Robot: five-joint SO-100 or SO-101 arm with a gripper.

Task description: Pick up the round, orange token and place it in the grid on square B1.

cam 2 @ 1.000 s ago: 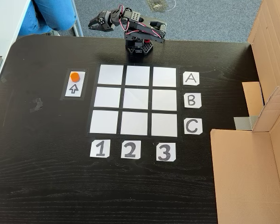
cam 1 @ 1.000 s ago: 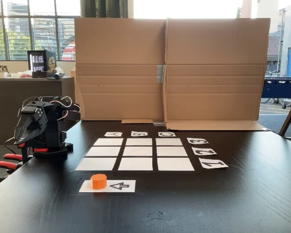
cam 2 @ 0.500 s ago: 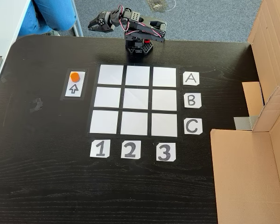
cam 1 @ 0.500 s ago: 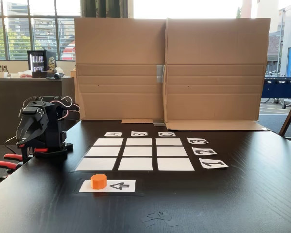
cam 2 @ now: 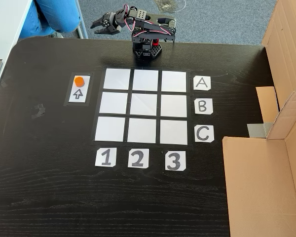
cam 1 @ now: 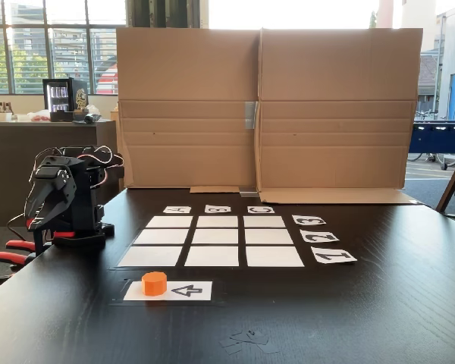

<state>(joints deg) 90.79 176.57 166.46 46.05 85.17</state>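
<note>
Fixed view from above: the token (cam 2: 79,81) sits on the white arrow card (cam 2: 78,93), on the card's end toward the arm, just left of the grid (cam 2: 145,105) and apart from it. In this view the letters A, B, C mark the rows and 1, 2, 3 the columns, so I read square B1 (cam 2: 112,103) as the middle row, left column; it is bare. My end effector (cam 2: 99,27) hangs past the far bench (cam 2: 49,163) edge near the arm's base, fingers slightly parted, gripping nothing. In the low fixed view it (cam 1: 35,220) points downward, well apart from the token (cam 1: 155,283). I judge the task at its start: reach not yet made. Next move needs a swing out over the card, wider opening, then descent around the puck.
</note>
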